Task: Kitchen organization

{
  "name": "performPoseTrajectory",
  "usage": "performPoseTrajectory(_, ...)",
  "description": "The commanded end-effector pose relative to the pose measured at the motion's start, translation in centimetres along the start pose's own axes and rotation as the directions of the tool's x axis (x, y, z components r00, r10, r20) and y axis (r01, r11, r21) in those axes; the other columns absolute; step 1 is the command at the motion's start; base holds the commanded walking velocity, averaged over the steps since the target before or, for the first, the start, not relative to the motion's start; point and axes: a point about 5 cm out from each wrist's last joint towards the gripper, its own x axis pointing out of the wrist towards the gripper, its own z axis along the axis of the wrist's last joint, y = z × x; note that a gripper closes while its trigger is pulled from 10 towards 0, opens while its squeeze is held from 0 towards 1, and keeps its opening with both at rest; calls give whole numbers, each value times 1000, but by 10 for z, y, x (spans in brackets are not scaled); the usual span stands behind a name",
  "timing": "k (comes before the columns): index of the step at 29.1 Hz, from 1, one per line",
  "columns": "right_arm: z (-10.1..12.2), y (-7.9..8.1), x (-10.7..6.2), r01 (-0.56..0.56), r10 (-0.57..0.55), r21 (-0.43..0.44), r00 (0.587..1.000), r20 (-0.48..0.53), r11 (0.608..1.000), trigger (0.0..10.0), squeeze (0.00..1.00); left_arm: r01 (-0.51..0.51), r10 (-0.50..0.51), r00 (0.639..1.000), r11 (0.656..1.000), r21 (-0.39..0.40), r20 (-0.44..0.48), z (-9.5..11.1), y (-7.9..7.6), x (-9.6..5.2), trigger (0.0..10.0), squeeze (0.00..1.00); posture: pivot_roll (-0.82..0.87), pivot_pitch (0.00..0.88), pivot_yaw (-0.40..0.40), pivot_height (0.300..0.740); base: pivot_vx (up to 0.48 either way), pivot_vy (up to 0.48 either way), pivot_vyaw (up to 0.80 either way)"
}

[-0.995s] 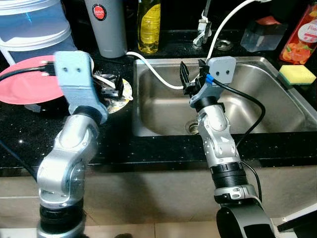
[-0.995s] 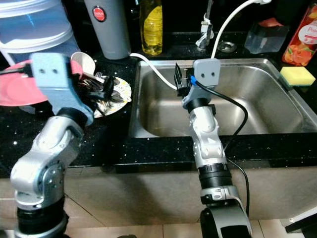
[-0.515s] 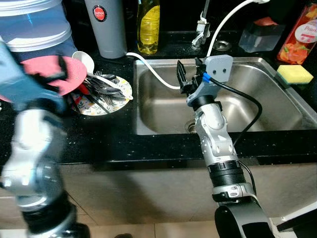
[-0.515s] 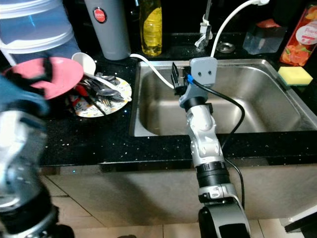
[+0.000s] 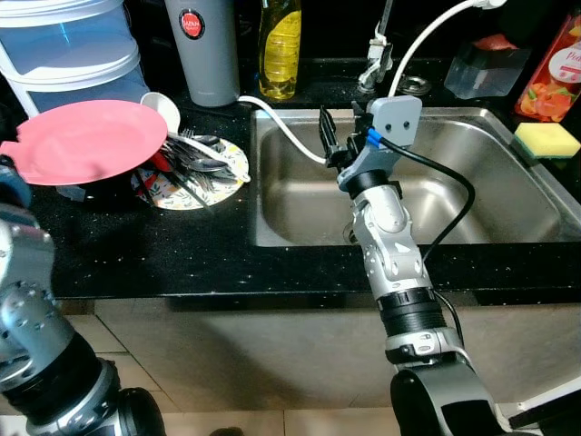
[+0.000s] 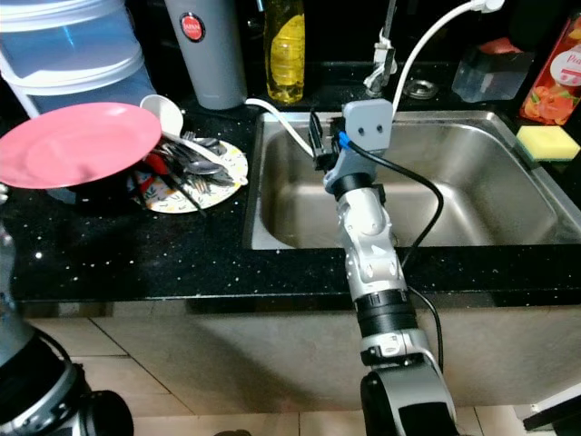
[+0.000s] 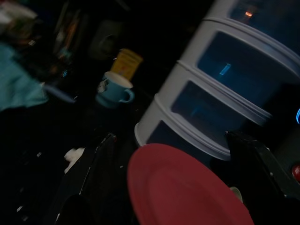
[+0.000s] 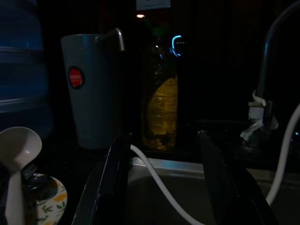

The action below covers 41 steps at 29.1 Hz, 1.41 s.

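Note:
A pink plate (image 5: pixel 86 141) rests on a dark bowl (image 5: pixel 91 189) on the black counter (image 5: pixel 182 254). Beside it, a patterned plate (image 5: pixel 227 163) carries several pieces of cutlery and a white ladle (image 5: pixel 162 107). My left arm (image 5: pixel 27 309) is at the far left; in the left wrist view my left gripper (image 7: pixel 171 136) is open, fingers (image 7: pixel 93 173) spread wide, with the pink plate (image 7: pixel 183 192) just ahead. My right gripper (image 5: pixel 340 136) hovers open over the sink's (image 5: pixel 508 195) back left corner, holding nothing.
Along the back stand a stacked white and blue container (image 5: pixel 64 45), a grey flask (image 5: pixel 207 45), a yellow bottle (image 5: pixel 280 45), the tap (image 5: pixel 377 54) with a white hose (image 5: pixel 281 127), a clear box (image 5: pixel 486 64) and a red carton (image 5: pixel 554 64). A yellow sponge (image 5: pixel 547 138) lies on the sink's right rim.
My left arm has swung from in front of the cutlery plate out to the far left, uncovering the pink plate and the cutlery. The right arm has hardly moved.

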Motion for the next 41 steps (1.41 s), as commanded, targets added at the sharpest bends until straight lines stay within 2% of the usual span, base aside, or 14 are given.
performPoseTrajectory(1, 3, 4, 5, -13, 13, 12, 1000, 12, 1000, 10000, 0, -39, 39, 999, 998, -46, -7, 0, 5, 4, 10000, 0, 197, 0, -7, 740, 0, 0, 0)
performPoseTrajectory(7, 3, 0, 6, -13, 13, 3, 1000, 13, 1000, 10000, 0, -34, 33, 999, 998, -56, -11, 1, 3, 6, 10000, 0, 202, 0, -5, 740, 0, 0, 0)
performPoseTrajectory(11, 6, -6, 11, 14, -14, -3, 1000, 24, 1000, 10000, 0, -10, 9, 1000, 997, -74, -20, 0, -4, 8, 10000, 0, 175, 0, -8, 740, 0, 0, 0)
performPoseTrajectory(18, 28, 4, 17, -5, 4, 10, 996, 84, 1000, 10000, 0, 33, -34, 999, 998, -54, -19, 5, -13, 14, 10000, 0, 102, 19, 17, 740, 0, 0, 0)
performPoseTrajectory(19, 31, 3, 15, -11, 11, 0, 996, 89, 1000, 10000, 0, 34, -35, 999, 998, -53, -25, 5, -14, 17, 10000, 0, 83, 45, 23, 740, 0, 0, 0)
performPoseTrajectory(26, 28, -2, 12, 13, -12, -4, 997, 79, 1000, 10000, 0, 36, -36, 999, 998, -51, -13, 11, -14, 21, 10000, 0, 99, 43, 22, 740, 0, 0, 0)
performPoseTrajectory(31, 27, 6, 14, -9, 8, 13, 997, 77, 1000, 10000, 0, 33, -35, 999, 998, -55, -18, 13, -12, 19, 10000, 0, 112, 40, 5, 740, 0, 0, 0)
performPoseTrajectory(33, 27, 18, 16, -55, 52, 34, 996, 69, 998, 10000, 0, 30, -30, 999, 999, -24, -36, 10, -10, 18, 10000, 0, 95, 32, -1, 740, 0, 0, 0)
performPoseTrajectory(36, 30, 25, 18, -89, 85, 41, 994, 74, 995, 10000, 0, 31, -31, 998, 1000, -5, -46, 6, -12, 18, 10000, 0, 81, 11, -4, 740, 0, 0, 0)
performPoseTrajectory(38, 31, 25, 18, -93, 90, 41, 993, 78, 995, 10000, 0, 37, -36, 998, 999, 0, -46, 3, -13, 17, 10000, 0, 69, 25, -9, 740, 0, 0, 0)
performPoseTrajectory(41, 34, 19, 18, -80, 78, 22, 994, 79, 997, 10000, 0, 48, -47, 998, 998, 46, -34, -1, -19, 15, 10000, 0, 36, 3, -28, 740, 0, 0, 0)
